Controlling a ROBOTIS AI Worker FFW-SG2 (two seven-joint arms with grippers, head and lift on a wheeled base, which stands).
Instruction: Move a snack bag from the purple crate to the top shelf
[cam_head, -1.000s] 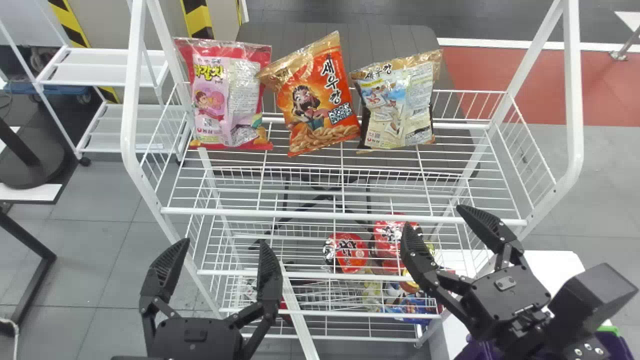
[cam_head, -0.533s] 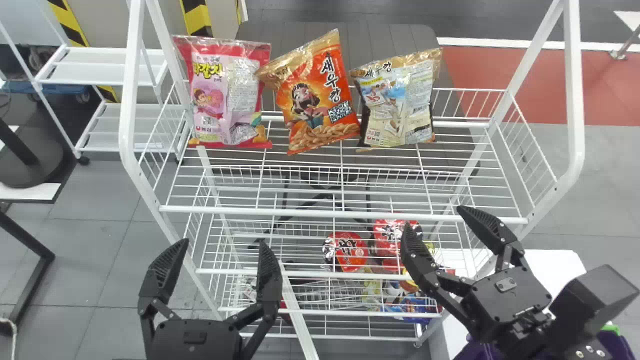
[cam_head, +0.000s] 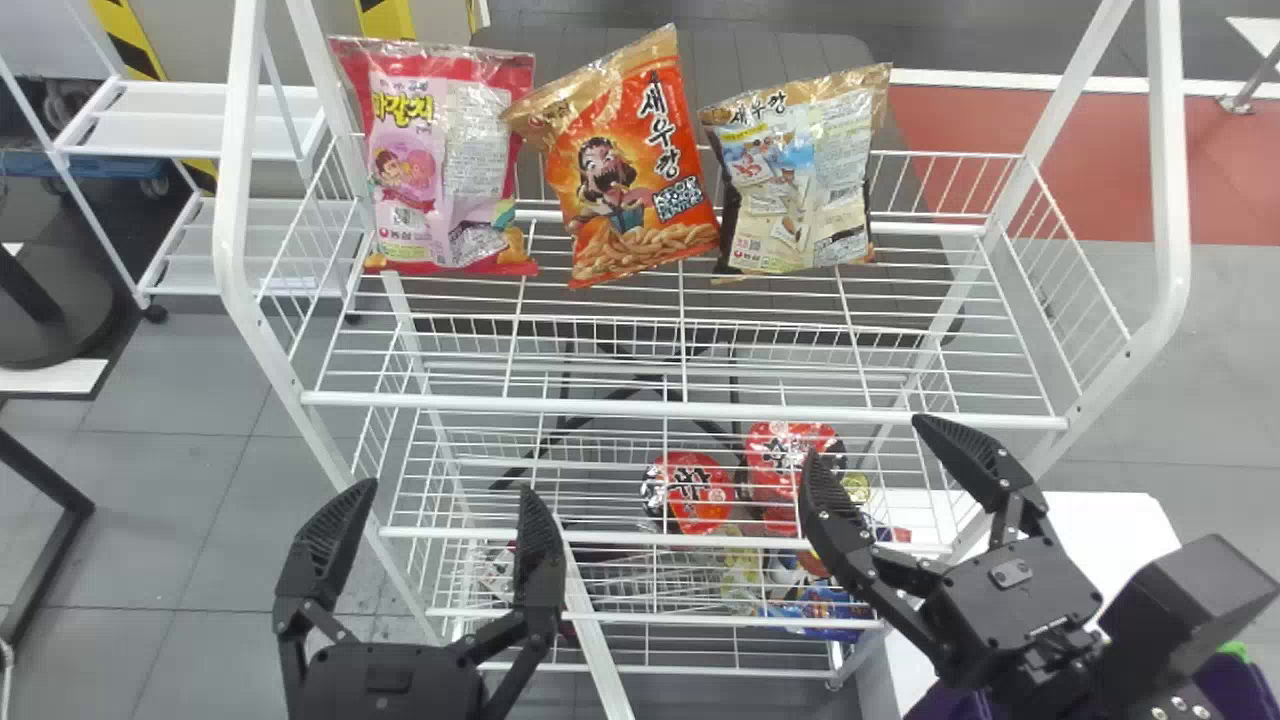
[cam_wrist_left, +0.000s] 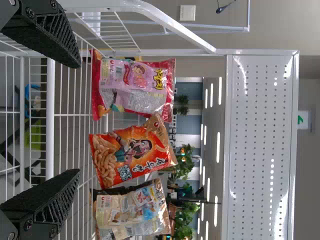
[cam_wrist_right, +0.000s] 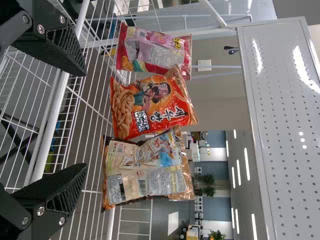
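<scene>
Three snack bags stand in a row at the back of the top shelf (cam_head: 740, 411): a pink-red one (cam_head: 445, 160), an orange one (cam_head: 630, 180) and a beige one (cam_head: 800, 180). My left gripper (cam_head: 435, 510) is open and empty, low in front of the shelf's left half. My right gripper (cam_head: 865, 450), also open and empty, is at the shelf's front right. In the left wrist view, the left gripper (cam_wrist_left: 72, 120) faces the bags; in the right wrist view, so does the right gripper (cam_wrist_right: 85, 122). Part of the purple crate (cam_head: 1240, 685) shows beneath the right arm.
Lower wire shelves hold red packages (cam_head: 695, 490) and a blue one (cam_head: 825, 610). White rack posts (cam_head: 1168, 200) rise on both sides of the top shelf. A white surface (cam_head: 1115, 530) lies at the right, under the right arm. Another white rack (cam_head: 200, 130) is at the back left.
The rack and its bags have shifted up slightly and grown a little larger in the head view, most in the last half second. Both grippers stay open, nearly unmoved in that view.
</scene>
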